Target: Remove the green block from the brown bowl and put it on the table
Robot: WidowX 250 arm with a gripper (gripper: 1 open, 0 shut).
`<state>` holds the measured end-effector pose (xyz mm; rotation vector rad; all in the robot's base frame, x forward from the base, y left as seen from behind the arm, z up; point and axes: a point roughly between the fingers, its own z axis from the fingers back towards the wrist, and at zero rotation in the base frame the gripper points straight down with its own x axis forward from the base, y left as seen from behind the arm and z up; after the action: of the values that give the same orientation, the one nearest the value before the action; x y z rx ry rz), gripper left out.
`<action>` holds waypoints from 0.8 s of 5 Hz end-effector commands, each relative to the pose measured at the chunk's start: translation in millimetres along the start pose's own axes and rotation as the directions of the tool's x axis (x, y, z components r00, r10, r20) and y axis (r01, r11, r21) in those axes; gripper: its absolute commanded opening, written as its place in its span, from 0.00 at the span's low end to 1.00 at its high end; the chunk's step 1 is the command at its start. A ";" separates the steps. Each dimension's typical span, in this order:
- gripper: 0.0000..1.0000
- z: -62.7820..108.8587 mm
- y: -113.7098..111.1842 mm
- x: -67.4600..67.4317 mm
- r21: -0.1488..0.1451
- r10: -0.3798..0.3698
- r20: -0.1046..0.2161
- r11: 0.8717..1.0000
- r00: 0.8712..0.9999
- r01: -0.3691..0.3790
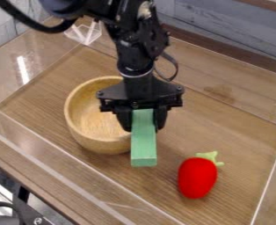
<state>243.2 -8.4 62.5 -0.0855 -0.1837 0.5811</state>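
The black gripper (pixel 141 112) points almost straight down and is shut on the top end of the green block (pixel 145 145). The light green bar hangs slanted just outside the front right rim of the brown bowl (pixel 91 119). I cannot tell whether its lower end touches the table (pixel 228 101). The tan wooden bowl sits upright and holds nothing I can see. The arm hides part of its right rim.
A red strawberry-shaped toy (pixel 199 175) with a green top lies on the tabletop to the right of the block's lower end. Clear acrylic walls (pixel 35 66) edge the tabletop on the left and front.
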 end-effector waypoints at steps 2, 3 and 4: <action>0.00 3.5 -16.7 16.1 -0.041 -0.062 0.028 0.997 0.998 0.063; 0.00 0.5 -22.0 17.1 -0.052 -0.105 0.029 0.993 0.994 0.106; 0.00 -5.9 -28.8 23.5 -0.056 -0.121 0.042 0.991 0.992 0.124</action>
<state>270.2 -22.2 53.9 -0.1141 -0.1990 0.4592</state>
